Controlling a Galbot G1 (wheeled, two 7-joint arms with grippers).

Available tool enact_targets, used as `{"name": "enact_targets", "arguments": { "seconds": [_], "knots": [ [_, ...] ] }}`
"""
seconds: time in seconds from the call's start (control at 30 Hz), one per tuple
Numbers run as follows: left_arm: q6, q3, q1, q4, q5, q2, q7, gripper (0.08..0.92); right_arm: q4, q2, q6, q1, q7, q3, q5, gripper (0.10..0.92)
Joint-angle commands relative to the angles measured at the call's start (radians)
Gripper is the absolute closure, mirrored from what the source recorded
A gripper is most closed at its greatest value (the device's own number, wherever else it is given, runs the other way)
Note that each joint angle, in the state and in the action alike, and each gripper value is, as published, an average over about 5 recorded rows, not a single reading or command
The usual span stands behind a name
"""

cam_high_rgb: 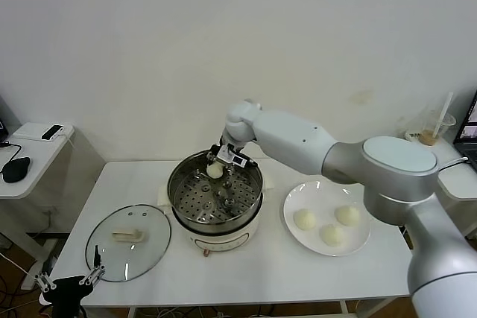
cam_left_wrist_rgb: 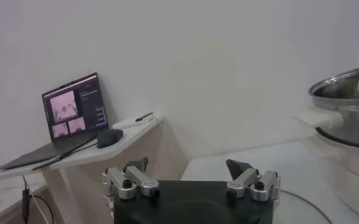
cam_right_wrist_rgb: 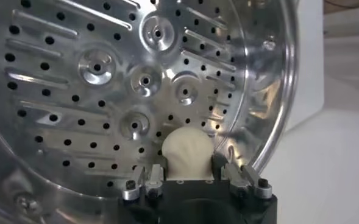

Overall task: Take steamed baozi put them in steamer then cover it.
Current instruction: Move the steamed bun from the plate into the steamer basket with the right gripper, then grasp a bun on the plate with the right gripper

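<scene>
The steamer stands mid-table, a shiny steel pot with a perforated tray on a white base. My right gripper reaches into it at the far rim, opening around one pale baozi just above the tray. In the right wrist view the baozi sits between the fingers of that gripper. Three more baozi lie on a white plate to the right. The glass cover lies flat to the steamer's left. My left gripper hangs open and empty at the table's front left corner.
A low side table with a phone and a mouse stands at the left, and a laptop shows there in the left wrist view. A cup with a straw stands on a surface at the far right.
</scene>
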Motion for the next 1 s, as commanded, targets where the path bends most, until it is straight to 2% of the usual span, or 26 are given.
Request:
{"name": "enact_targets", "arguments": {
  "seconds": [0.03,0.23,0.37,0.47,0.57,0.77,1.0],
  "knots": [
    [0.0,-0.001,0.007,-0.017,0.003,-0.002,-0.002,0.177,-0.042,0.027,0.068,-0.017,0.032,-0.002,-0.075,0.472],
    [0.0,-0.002,0.01,-0.027,0.002,-0.003,-0.002,0.177,0.024,-0.024,0.01,0.032,-0.009,-0.009,-0.019,0.301],
    [0.002,-0.003,0.012,-0.032,0.0,0.002,-0.001,0.177,0.157,-0.11,-0.155,0.117,-0.101,-0.036,0.176,0.217],
    [0.006,-0.004,0.011,-0.037,-0.004,0.007,0.002,0.177,0.295,-0.191,-0.304,0.176,-0.155,-0.043,0.337,0.204],
    [0.021,-0.003,0.007,-0.045,-0.015,0.013,0.014,0.177,0.427,-0.291,-0.45,0.213,-0.173,-0.03,0.42,0.203],
    [0.056,-0.003,-0.012,-0.059,-0.055,0.035,0.036,0.177,0.598,-0.522,-0.678,0.248,-0.197,0.001,0.444,0.203],
    [0.06,0.001,-0.016,-0.065,-0.053,0.053,0.044,0.177,0.751,-0.804,-0.756,0.238,-0.228,0.009,0.456,0.203]
  ]
}}
